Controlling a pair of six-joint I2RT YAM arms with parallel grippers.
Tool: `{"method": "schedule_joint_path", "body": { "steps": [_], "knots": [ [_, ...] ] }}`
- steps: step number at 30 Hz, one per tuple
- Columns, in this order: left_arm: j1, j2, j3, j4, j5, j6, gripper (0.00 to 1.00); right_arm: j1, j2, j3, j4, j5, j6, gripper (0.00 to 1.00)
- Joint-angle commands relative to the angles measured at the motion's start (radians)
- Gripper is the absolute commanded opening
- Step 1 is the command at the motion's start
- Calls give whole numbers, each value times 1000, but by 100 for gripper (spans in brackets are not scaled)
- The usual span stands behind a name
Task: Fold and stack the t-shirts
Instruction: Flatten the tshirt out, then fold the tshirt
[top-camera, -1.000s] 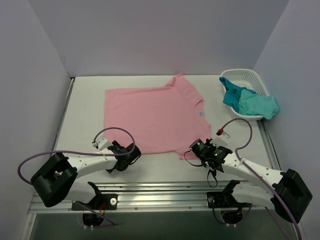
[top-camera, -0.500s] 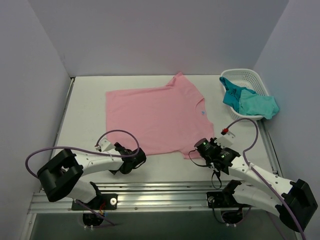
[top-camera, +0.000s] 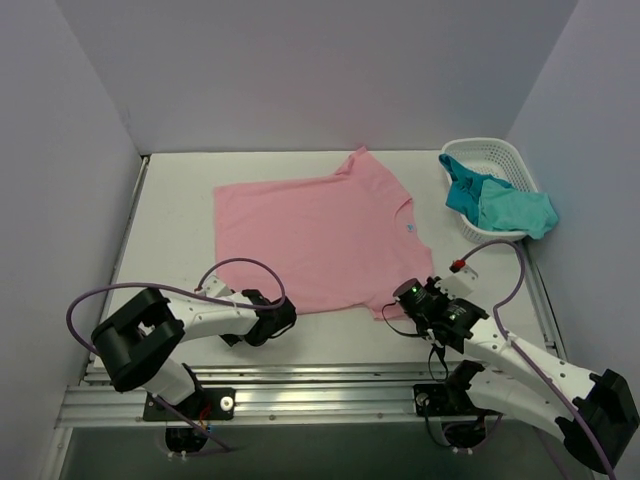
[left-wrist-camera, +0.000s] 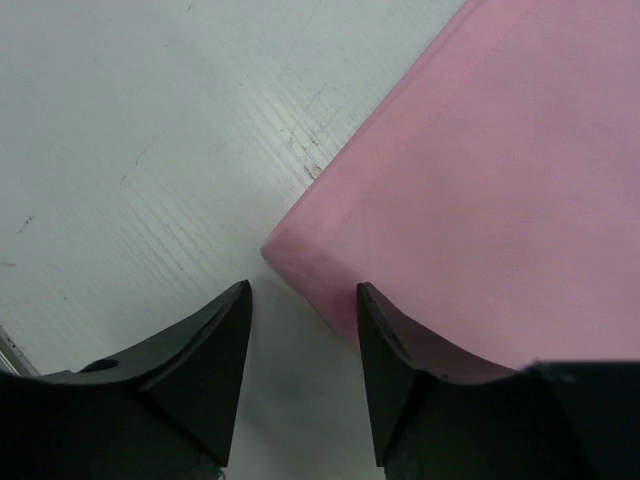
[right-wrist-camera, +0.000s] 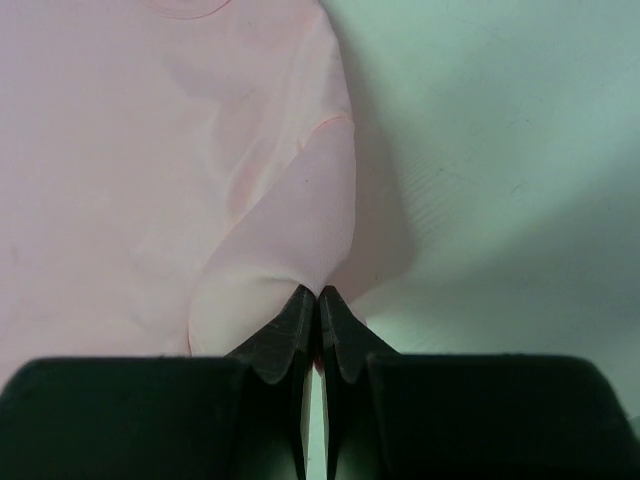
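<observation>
The pink t-shirt (top-camera: 310, 235) is soft, thin cloth, dull and smooth. The white surface (left-wrist-camera: 120, 150) looks hard and matt, with tiny scratches. The basket (top-camera: 490, 150) is white plastic, and the teal shirts (top-camera: 500, 205) in it are cloth too. The left end effector (left-wrist-camera: 302, 295) has dull black plastic fingers (left-wrist-camera: 200, 370). The rail (top-camera: 320, 385) is shiny metal.

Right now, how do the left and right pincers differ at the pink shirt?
Left pincer: jaws apart, with the near-left corner of the pink t-shirt lying flat just ahead of the gap, not pinched. Right pincer: jaws shut on the shirt's near-right edge, with the fabric drawn up in a fold toward its tips. Shared: both are at the shirt's near edge, one towards each end.
</observation>
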Motion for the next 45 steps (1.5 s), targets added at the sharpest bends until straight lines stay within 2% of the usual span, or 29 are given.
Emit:
{"method": "schedule_joint_path", "body": {
  "steps": [1,3,4,8,15,19,22,28,33,38,42,45],
  "knots": [
    [-5,-19,-5,-45,-16,-139,53,-8,3,14,-58,63,29,0],
    [-5,-12,1,-49,-19,-141,47,-8,10,14,-57,66,27,0],
    [-5,-6,3,-49,-22,-142,38,-8,12,14,-55,65,27,0],
    [-5,3,7,-51,-31,-141,24,-6,12,14,-58,66,31,0],
    [-5,-26,-14,-20,-46,-115,15,-6,21,15,-64,74,44,0],
    [-7,-54,-33,14,-52,-86,2,-8,19,15,-70,72,49,0],
    [-19,-77,-34,12,-59,-62,2,-6,18,18,-77,66,52,0],
    [-96,-107,20,-146,-78,-160,2,-5,-11,35,-121,55,70,0],
    [-128,-186,9,-192,-89,-194,2,-2,-19,41,-136,48,75,0],
    [-119,-256,3,-170,-141,-122,2,0,15,82,-129,72,64,0],
    [-68,-238,50,-161,-177,-44,2,-2,84,129,-95,98,47,0],
    [-12,-236,96,-129,-207,67,2,-2,159,171,-63,124,34,0]
  ]
}}
